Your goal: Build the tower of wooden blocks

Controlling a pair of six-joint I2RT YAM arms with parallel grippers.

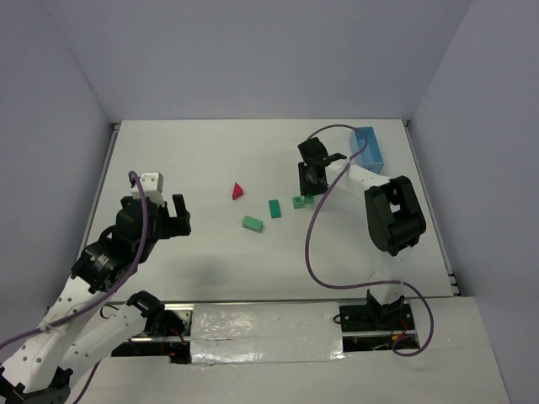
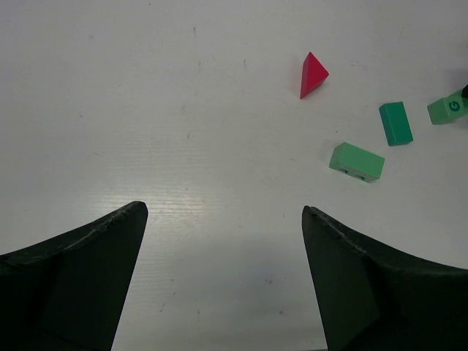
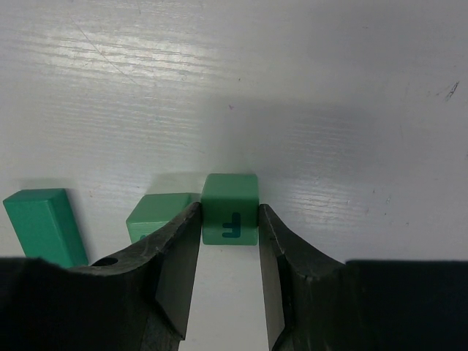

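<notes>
The loose blocks of the tower lie mid-table. A red triangular piece (image 1: 237, 191) (image 2: 313, 74) lies furthest left. Right of it are a dark green rectangular piece (image 1: 274, 208) (image 2: 395, 123) (image 3: 45, 225) and a lighter green block (image 1: 252, 223) (image 2: 357, 161). Two green cubes sit side by side. My right gripper (image 1: 310, 192) (image 3: 229, 210) has its fingers pressed on both sides of the cube marked F (image 3: 230, 191), which rests on the table. The other cube (image 1: 298, 202) (image 2: 446, 109) (image 3: 157, 216) touches the outside of its left finger. My left gripper (image 1: 168, 220) (image 2: 224, 212) hangs open over bare table.
A light blue tray (image 1: 369, 147) stands at the back right, just behind the right arm. White walls rise at the table's back and both sides. A purple cable loops over the table in front of the right arm.
</notes>
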